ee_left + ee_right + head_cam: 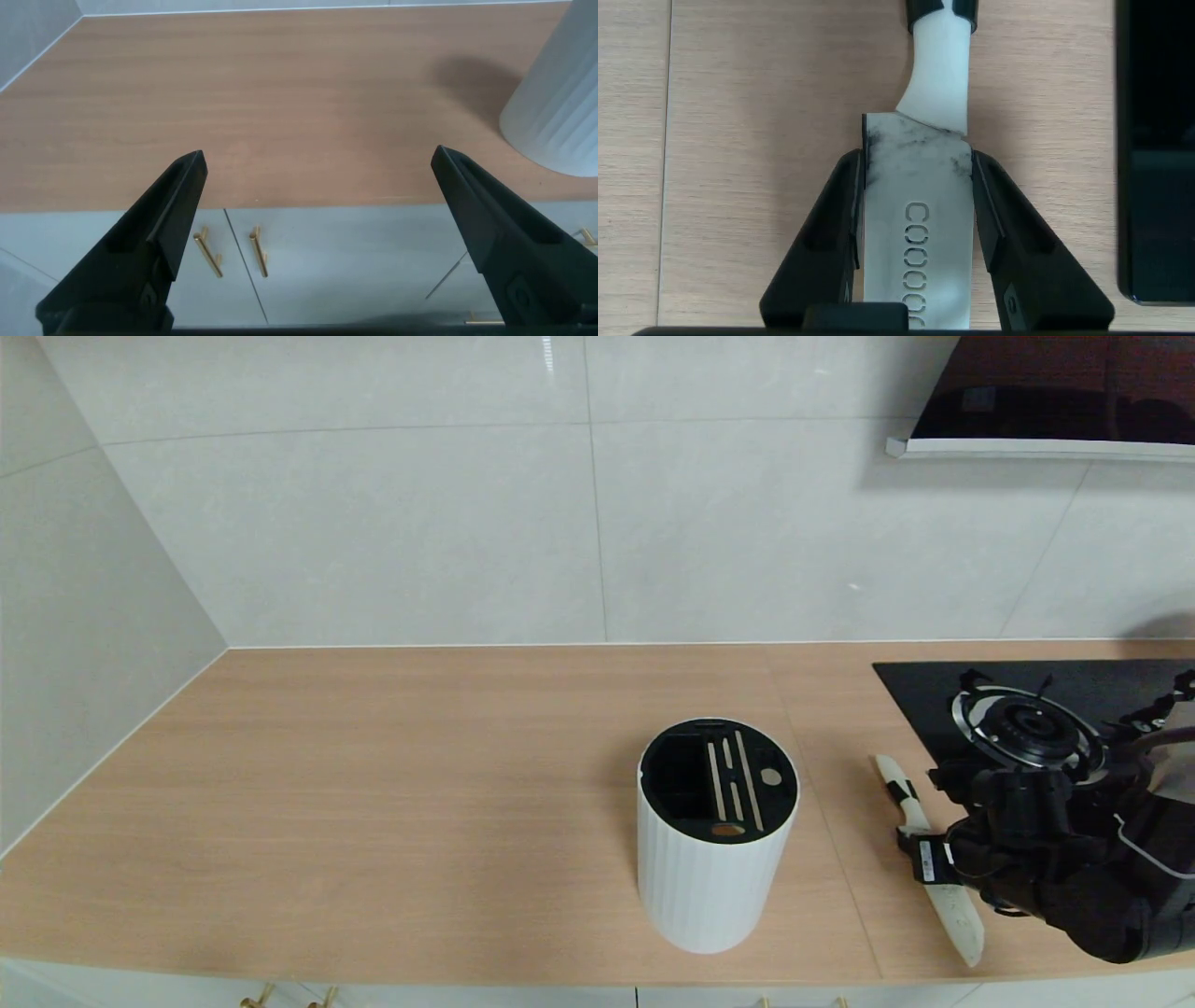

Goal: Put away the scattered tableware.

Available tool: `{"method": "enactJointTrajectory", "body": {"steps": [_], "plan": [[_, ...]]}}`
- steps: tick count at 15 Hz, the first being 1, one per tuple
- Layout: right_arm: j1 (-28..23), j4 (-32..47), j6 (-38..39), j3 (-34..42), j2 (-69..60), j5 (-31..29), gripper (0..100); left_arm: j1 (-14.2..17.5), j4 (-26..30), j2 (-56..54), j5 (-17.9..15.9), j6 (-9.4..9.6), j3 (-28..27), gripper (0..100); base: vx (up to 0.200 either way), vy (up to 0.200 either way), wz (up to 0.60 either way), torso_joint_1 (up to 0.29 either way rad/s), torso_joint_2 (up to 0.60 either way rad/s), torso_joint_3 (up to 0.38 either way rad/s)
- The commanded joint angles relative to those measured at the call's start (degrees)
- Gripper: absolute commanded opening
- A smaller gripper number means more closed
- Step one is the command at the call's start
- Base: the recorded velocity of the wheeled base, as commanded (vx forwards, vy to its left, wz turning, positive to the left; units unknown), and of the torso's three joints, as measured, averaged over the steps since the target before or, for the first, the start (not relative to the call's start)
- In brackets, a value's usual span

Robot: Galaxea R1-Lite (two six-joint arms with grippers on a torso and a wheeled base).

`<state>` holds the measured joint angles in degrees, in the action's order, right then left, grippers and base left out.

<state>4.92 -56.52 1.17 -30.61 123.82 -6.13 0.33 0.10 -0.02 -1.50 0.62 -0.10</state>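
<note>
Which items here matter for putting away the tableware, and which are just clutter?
Job: knife; white slotted holder; right gripper at the blade.
Lying about: gas stove; range hood; cabinet handles.

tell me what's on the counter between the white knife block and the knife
Nothing: in the head view the counter between the knife block and the knife is bare wood.

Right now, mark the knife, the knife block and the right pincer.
knife (920,201): right wrist view, on the marbled blade.
knife block (714,887): head view, on its white ribbed wall.
right pincer (916,166): right wrist view, midway between its fingertips.
</note>
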Motion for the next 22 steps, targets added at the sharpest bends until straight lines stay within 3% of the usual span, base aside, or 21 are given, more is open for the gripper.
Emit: {"method": "enactJointTrajectory", "body": {"steps": [1,12,14,15,16,17,19,21,22], "plan": [[0.1,0.3,0.0,0.0,0.5,-0.1,0,0.0,0.0,0.0,0.0,-0.01,0.0,100,0.000,0.000,0.00,0.000,0.00,0.000],[1.1,0.4,-0.8,4.2,-21.0,0.5,0,0.0,0.0,0.0,0.0,0.17,0.0,100,0.000,0.000,0.00,0.000,0.00,0.000],[3.1,0.9,-0.8,4.1,-25.6,0.3,0,0.0,-0.2,0.0,-0.4,-0.80,-2.4,100,0.000,0.000,0.00,0.000,0.00,0.000],[4.2,2.1,-0.9,2.5,-28.8,0.3,0,0.0,0.6,0.1,-1.8,-2.73,-5.6,100,0.000,0.000,0.00,0.000,0.00,0.000],[4.8,4.6,-0.8,-0.4,-30.7,0.2,0,-0.2,1.6,1.2,-4.3,-2.91,-8.7,100,0.000,0.000,0.00,0.000,0.00,0.000],[5.4,11.9,-0.8,-6.3,-33.6,0.0,0,-0.2,4.6,8.0,-9.0,-3.08,-16.2,100,0.000,0.000,0.00,0.000,0.00,0.000],[8.0,23.0,-0.5,-16.0,-37.1,-0.1,0,-0.5,6.2,23.8,-15.3,-3.87,-28.1,100,0.000,0.000,0.00,0.000,0.00,0.000],[12.6,28.2,-0.5,-20.5,-40.3,-0.1,0,-0.9,6.2,40.3,-19.3,-3.17,-38.9,100,0.000,0.000,0.00,0.000,0.00,0.000],[14.4,29.0,-0.5,-21.9,-41.3,-0.1,0,-2.4,6.1,46.2,-20.4,-3.08,-41.8,100,0.000,0.000,0.00,0.000,0.00,0.000]]}}
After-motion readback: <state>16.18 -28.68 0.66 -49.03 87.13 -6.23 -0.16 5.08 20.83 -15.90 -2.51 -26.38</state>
